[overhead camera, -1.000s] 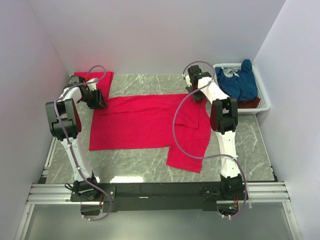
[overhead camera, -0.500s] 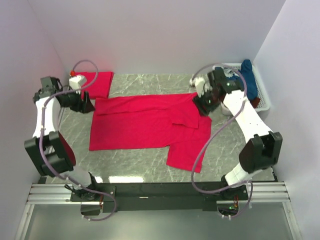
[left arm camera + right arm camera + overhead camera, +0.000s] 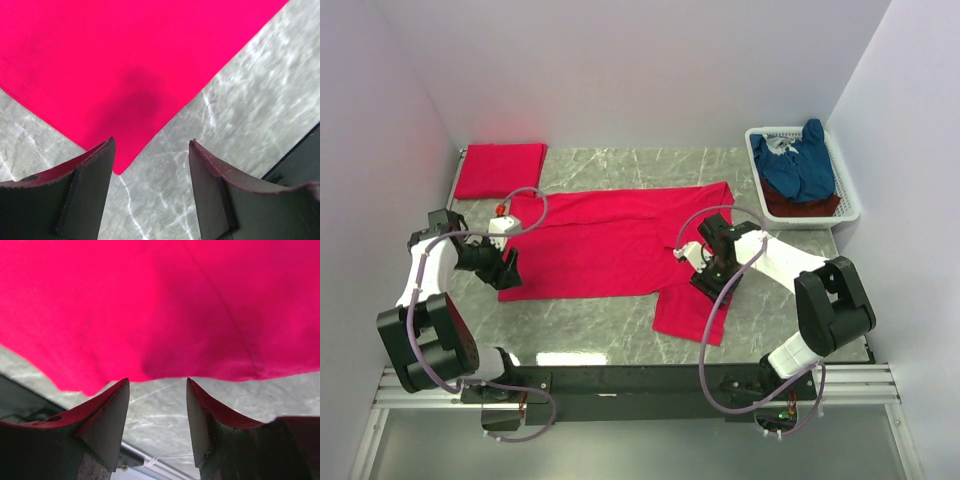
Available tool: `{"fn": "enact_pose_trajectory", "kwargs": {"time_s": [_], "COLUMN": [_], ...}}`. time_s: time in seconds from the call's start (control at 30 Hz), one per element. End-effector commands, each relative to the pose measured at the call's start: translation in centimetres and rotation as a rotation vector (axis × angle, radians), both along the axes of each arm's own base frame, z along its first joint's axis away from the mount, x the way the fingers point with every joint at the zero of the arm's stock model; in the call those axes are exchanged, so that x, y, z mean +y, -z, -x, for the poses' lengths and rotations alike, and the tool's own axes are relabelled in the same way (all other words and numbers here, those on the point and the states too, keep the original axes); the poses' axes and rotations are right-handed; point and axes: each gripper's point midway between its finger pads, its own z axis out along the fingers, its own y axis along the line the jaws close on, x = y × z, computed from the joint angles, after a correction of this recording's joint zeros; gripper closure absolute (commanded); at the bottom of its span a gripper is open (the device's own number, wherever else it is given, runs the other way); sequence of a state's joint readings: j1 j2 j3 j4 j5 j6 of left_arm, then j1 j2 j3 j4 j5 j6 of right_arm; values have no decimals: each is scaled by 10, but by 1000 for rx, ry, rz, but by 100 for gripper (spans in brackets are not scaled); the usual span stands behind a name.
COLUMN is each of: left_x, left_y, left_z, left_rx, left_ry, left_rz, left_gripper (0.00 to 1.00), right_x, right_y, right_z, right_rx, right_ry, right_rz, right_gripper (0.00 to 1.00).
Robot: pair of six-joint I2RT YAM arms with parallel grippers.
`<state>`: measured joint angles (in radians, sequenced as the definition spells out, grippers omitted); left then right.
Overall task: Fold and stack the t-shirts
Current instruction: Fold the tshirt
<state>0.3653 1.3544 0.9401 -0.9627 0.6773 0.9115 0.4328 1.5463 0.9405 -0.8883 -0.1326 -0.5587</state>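
Note:
A bright red t-shirt point(image 3: 610, 245) lies spread flat on the marble table point(image 3: 790, 320), one sleeve point(image 3: 695, 310) reaching toward the near edge. My left gripper point(image 3: 508, 272) hovers open at the shirt's near left corner. In the left wrist view that corner point(image 3: 120, 167) ends beside the left finger point(image 3: 92, 190), with bare marble between the fingers of the gripper point(image 3: 152, 147). My right gripper point(image 3: 705, 278) is open over the sleeve area. In the right wrist view the cloth edge point(image 3: 165, 372) runs just beyond the gripper point(image 3: 157, 382), which holds nothing.
A folded red shirt point(image 3: 500, 170) lies at the back left corner. A white basket point(image 3: 850, 205) at the back right holds a navy blue shirt point(image 3: 800, 165) over a darker red one point(image 3: 800, 205). White walls close three sides. A metal rail point(image 3: 640, 378) runs along the near edge.
Both grippers left the shirt's far corners, opened, and swung to its near side. The left one came to the near left corner, the right one to the sleeve.

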Motion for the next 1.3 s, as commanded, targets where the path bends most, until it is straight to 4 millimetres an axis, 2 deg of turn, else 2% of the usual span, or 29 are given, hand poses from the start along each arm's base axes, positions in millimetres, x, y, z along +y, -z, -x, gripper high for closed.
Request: {"fn": "enact_pose_trajectory", "kwargs": {"time_s": [0.0, 0.2, 0.4, 0.7, 0.8, 0.83, 0.87, 1.07, 1.17, 1.27], "left_x": [9, 14, 22, 30, 30, 29, 29, 31, 30, 29], "left_y": [2, 10, 23, 44, 48, 49, 50, 52, 50, 49], "left_z": [-4, -2, 1, 5, 1, -1, -2, -3, -6, -9], "left_rx": [-78, -75, -89, -96, -99, -103, -100, -86, -90, -91], "left_ry": [55, 51, 69, 164, 179, 187, 186, 193, 189, 178], "left_rz": [-84, -117, -181, -278, -297, -302, -305, -313, -305, -295], "left_gripper": [34, 34, 35, 43, 43, 43, 43, 43, 43, 43], "right_x": [8, 6, 3, 8, 9, 10, 10, 11, 11, 12], "right_y": [1, 24, 43, 35, 31, 27, 21, -5, -7, 0], "right_z": [-22, -14, -5, -5, -9, -8, -9, 5, 13, 16], "right_rx": [-117, -97, -70, -76, -83, -84, -101, -92, -72, -48], "right_ry": [4, -8, -19, -9, 4, 6, 10, 21, 16, 18], "right_rz": [-4, 31, 69, 47, 49, 47, 35, -11, -19, -16], "right_gripper": [44, 46, 55, 82, 68, 60, 58, 57, 57, 57]}}
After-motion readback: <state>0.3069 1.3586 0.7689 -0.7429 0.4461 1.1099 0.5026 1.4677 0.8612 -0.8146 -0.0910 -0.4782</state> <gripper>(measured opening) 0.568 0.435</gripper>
